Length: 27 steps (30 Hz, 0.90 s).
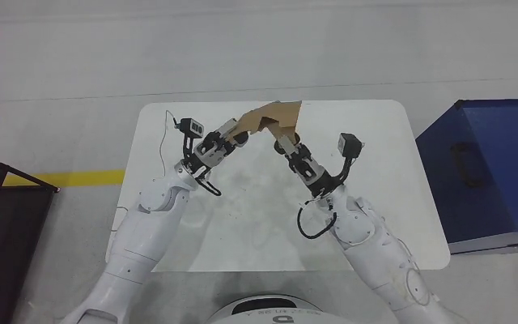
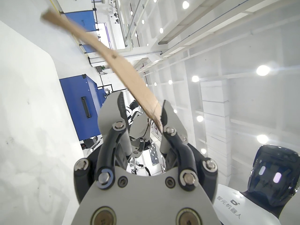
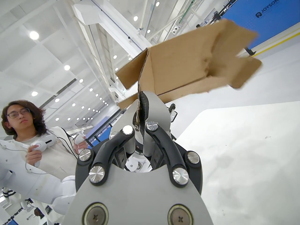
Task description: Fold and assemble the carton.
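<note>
The brown carton (image 1: 271, 120) (image 2: 112, 59) (image 3: 182, 69) is up in the air over the far middle of the white table (image 1: 372, 162), between the two arms. The right gripper (image 1: 283, 146) (image 3: 140, 105) has its jaws squeezed tight on a thin edge of the carton, at the near right end. The card sits right between the two pads.

The left gripper (image 1: 235, 135) (image 2: 143, 103) is at the carton's near left end. Its jaws stand a little way apart, and the tip of a flap pokes in between them. The flap leans on one finger (image 2: 174, 122) and does not touch the other (there is a clear gap on that side).

The carton is half opened, not flat and not yet a box, with loose flaps sticking out. Its long side runs across the table, from the left gripper to the far right. Its far right corner points to the far edge of the table. A blue cabinet (image 1: 477, 170) stands on the floor to the right of the table
</note>
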Each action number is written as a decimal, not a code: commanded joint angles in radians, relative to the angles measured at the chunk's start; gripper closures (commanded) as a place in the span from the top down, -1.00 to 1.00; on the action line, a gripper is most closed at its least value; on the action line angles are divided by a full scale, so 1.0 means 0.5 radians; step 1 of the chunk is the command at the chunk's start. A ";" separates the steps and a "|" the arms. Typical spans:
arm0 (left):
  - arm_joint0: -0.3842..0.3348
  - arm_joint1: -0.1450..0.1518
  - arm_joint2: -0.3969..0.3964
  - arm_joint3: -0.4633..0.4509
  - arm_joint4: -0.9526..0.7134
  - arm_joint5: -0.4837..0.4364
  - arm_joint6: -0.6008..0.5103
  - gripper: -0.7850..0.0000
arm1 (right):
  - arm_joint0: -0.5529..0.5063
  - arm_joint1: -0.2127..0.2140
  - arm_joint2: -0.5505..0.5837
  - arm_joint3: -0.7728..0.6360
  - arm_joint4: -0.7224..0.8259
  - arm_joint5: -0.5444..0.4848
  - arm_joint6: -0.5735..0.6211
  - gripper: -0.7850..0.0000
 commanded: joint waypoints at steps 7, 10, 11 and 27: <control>0.117 0.050 -0.261 0.024 -0.002 0.067 -0.031 1.00 | 0.043 0.079 0.195 -0.127 -0.485 0.053 0.704 -1.00; 0.150 0.069 -0.344 -0.021 0.077 0.074 -0.042 1.00 | 0.075 0.121 0.259 -0.246 -0.834 0.002 1.070 -1.00; 0.162 0.074 -0.366 -0.039 0.098 0.073 -0.039 1.00 | 0.075 0.132 0.287 -0.291 -0.972 0.013 1.138 -1.00; 0.340 0.095 -0.493 -0.280 0.136 0.110 0.016 1.00 | 0.049 0.153 0.367 -0.403 -1.196 0.047 1.172 -1.00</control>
